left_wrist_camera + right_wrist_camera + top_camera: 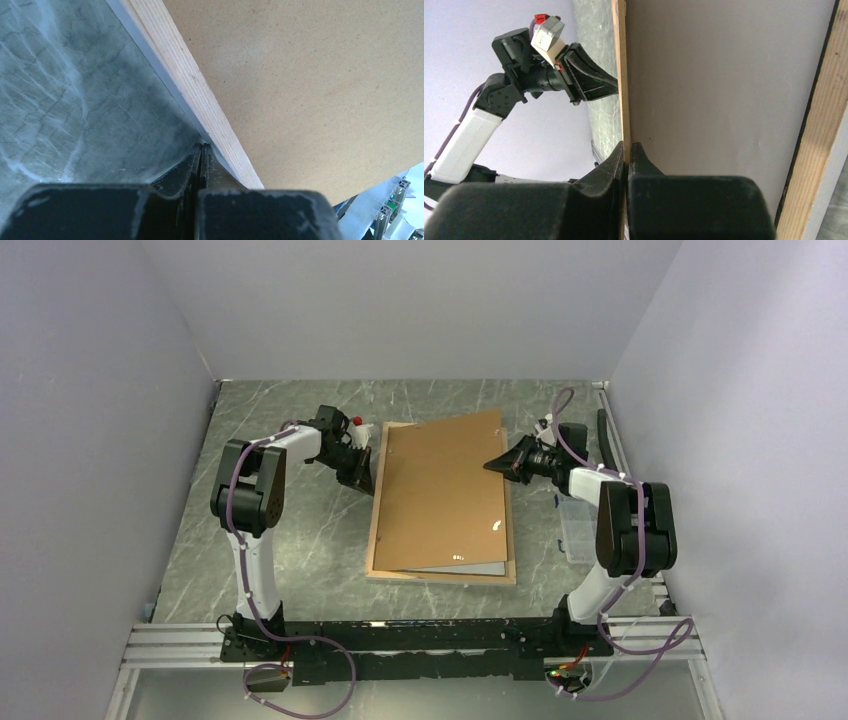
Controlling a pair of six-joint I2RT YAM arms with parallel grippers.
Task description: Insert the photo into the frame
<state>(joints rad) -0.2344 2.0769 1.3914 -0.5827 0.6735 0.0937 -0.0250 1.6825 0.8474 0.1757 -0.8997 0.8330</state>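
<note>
One table (300,540) is carrying four items: one frame (440,578), one brown backing board (440,490), one pale grey sheet (470,567) and one clear plastic box (575,535). Two robot arms are reaching over it, one left arm (250,490) and one right arm (630,520), each showing one pair of jaws, making two pairs in all.

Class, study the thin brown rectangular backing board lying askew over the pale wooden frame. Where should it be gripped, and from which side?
Pinch the brown backing board by its right edge, coming from the right: that edge is lifted clear of the pale wooden frame, exposing both faces. The right gripper pinches it there.
</note>
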